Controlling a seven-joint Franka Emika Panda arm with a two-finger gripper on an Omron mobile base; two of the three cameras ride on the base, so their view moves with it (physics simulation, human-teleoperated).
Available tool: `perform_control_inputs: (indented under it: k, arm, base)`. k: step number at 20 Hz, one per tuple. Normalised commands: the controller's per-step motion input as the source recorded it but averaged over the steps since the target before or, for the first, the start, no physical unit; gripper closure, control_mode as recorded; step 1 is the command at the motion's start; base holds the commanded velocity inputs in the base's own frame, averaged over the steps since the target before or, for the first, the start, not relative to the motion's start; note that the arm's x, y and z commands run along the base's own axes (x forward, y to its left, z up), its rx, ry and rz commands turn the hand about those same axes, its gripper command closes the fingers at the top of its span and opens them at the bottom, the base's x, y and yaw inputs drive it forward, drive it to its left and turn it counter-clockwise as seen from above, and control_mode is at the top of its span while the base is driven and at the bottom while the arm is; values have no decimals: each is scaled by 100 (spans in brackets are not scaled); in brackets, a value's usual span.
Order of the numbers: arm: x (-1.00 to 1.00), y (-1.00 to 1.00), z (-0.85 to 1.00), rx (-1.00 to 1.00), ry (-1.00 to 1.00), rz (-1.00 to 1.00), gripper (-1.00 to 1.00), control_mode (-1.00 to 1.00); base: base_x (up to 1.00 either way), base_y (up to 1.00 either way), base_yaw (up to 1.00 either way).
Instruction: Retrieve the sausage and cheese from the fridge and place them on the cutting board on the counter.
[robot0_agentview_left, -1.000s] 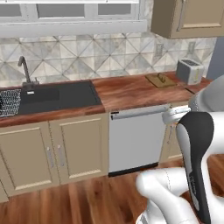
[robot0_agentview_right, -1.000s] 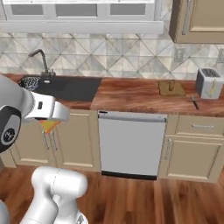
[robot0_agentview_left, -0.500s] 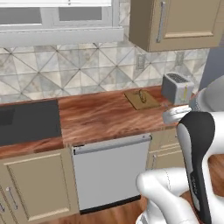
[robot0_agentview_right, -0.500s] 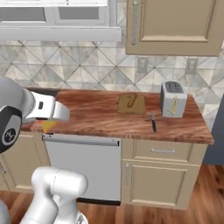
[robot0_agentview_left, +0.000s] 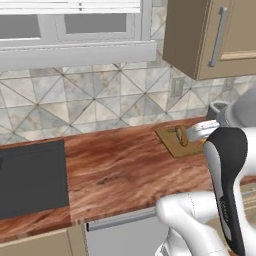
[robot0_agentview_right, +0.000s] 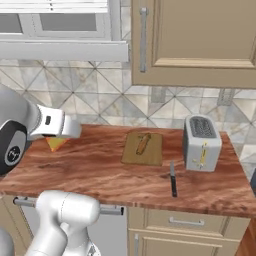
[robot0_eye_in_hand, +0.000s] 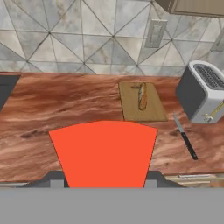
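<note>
— Pincer (robot0_eye_in_hand: 105, 186) status?
— Closed on the cheese (robot0_eye_in_hand: 104, 153), lower centre of the hand view.
— Sausage (robot0_eye_in_hand: 142, 96)?
— Lying on the cutting board (robot0_eye_in_hand: 131, 107), upper centre, on the worktop (robot0_eye_in_hand: 65, 105).

Base views look forward-down from behind arm, left and right; hand view looks along gripper (robot0_eye_in_hand: 105, 183), nearer. All share counter (robot0_agentview_left: 125, 170) ahead with cutting board (robot0_agentview_right: 142, 148).

Cheese (robot0_agentview_right: 56, 143) in plain sight in hand view; fingertips (robot0_eye_in_hand: 57, 180) barely visible under cheese. Toaster (robot0_agentview_left: 218, 111) largely hidden by arm in left base view. Sink (robot0_agentview_left: 31, 178) cut off at left edge.
</note>
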Motion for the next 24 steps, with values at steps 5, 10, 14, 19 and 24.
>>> perform_control_inputs:
  k: [5,10,14,19,24]
  arm:
    - [0,0,0,0,0,0,100,100]
    - [0,0,0,0,0,0,100,100]
    - [45,-28,-12,3,5,0,100,-100]
    - [81,-28,-45,2,20,0,100,-100]
    - [91,0,-61,0,16,0,100,-100]
  base:
    - [52,-23,2]
    - [30,-27,0]
    - [11,-8,0]
    - [0,0,0]
    - [0,0,0]
